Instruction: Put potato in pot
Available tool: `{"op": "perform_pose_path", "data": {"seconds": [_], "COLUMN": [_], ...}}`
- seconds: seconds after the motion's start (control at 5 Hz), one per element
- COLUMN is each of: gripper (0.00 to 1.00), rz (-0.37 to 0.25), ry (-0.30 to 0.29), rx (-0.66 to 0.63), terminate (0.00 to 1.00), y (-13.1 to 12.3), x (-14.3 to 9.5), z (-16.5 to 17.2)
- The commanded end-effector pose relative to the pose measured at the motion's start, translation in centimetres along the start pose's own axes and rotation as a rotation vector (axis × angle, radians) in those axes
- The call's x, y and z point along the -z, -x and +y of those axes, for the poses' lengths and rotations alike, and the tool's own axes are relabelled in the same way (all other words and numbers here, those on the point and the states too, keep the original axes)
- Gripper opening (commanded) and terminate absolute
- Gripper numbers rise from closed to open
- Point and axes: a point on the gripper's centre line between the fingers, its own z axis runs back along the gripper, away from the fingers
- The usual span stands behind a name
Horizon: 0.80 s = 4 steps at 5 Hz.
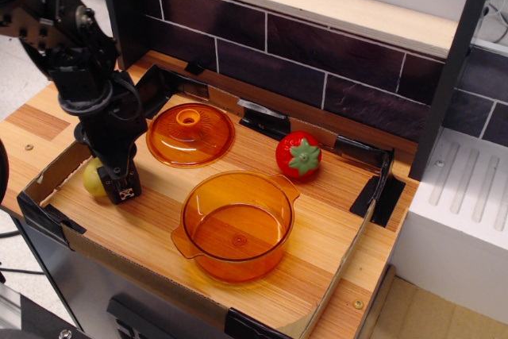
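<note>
Open pot [236,226], lid [190,134] beside pincer [125,192]

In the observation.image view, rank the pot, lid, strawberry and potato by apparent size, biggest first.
1. pot
2. lid, a little smaller across, though it lies farther from the camera
3. strawberry
4. potato, unsure: the gripper hides part of it, so it may match the strawberry.
</note>
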Motion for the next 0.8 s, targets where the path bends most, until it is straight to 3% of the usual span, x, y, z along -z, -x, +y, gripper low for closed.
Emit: {"op": "perform_pose_path", "data": {"seconds": [0.0,0.2,0.6], "gripper": [0.00,0.00,0.00], "rz": [-0.033,-0.054,0.008], "ry": [0.040,0.043,0.091], "rx": [-0.016,-0.028,0.065], "terminate": [0.00,0.00,0.00], "y": [-2.2,-3.7,-6.3], "x": [-5.5,-7.4,-7.8], "z": [0.6,-0.8,-6.6]}}
